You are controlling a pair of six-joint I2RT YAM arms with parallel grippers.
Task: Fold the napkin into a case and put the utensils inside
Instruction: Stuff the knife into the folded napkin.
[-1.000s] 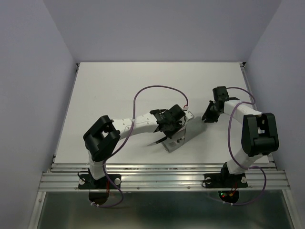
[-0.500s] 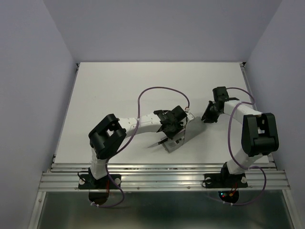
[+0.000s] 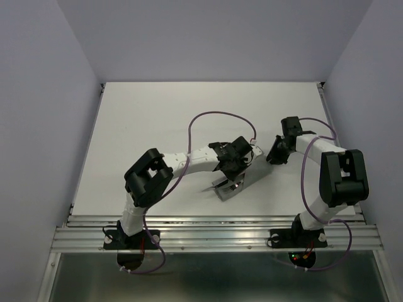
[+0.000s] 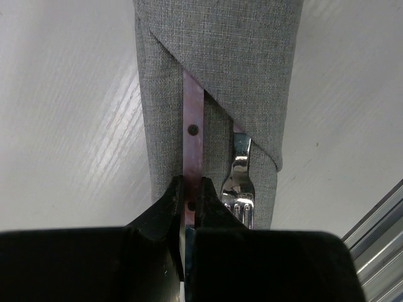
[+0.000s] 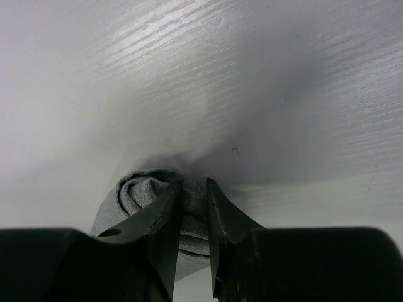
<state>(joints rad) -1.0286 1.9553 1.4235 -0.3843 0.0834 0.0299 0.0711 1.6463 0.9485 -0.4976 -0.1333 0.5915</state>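
- Left wrist view shows the napkin already folded into the case, a narrow grey pouch lying flat on the desk with a diagonal flap across its mouth.
- The fork sits in the pocket with its tines poking out at the mouth. The knife lies just beside it, its pinkish handle part-way under the flap.
- Left jaws are clenched on the knife's handle. In the right wrist view, the right jaws appear to pinch the rolled far end of the case, probably to steady it.
- By this showing, the folding is done and the fork is in. What seems left is seating the knife deeper and letting go.
- The metal rail at the desk's near edge runs near the case's mouth end, so room behind the left jaws looks tight.
- From above, the case has wide desk to its left and beyond, but the two wrists stand near each other over it.
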